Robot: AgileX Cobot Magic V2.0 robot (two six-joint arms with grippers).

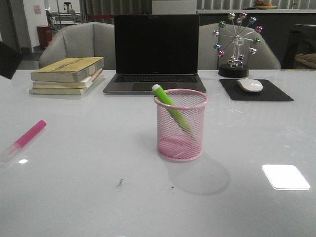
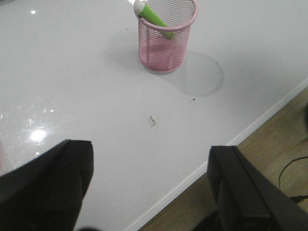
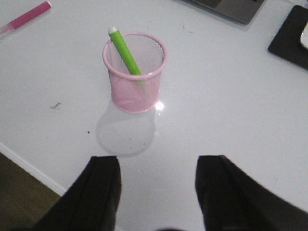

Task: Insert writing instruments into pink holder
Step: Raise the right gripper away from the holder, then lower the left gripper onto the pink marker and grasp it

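The pink holder (image 1: 180, 125) stands upright in the middle of the white table; it also shows as a mesh cup (image 2: 167, 34) in the left wrist view and as a cup (image 3: 135, 71) in the right wrist view. A lime green highlighter (image 1: 172, 108) leans inside it, its whitish cap (image 3: 113, 31) poking over the rim. The pink highlighter (image 1: 25, 139) lies flat on the table at the far left, also seen as a pink marker (image 3: 29, 15). My left gripper (image 2: 151, 166) and right gripper (image 3: 158, 173) are both open, empty, held back above the table's near edge.
Behind the holder sit an open laptop (image 1: 155, 54), stacked books (image 1: 66, 75) at back left, and a mouse (image 1: 250, 85) on a black pad (image 1: 255, 90) with a ferris-wheel ornament (image 1: 236, 43) at back right. The table's front edge (image 2: 250, 130) drops to a wooden floor.
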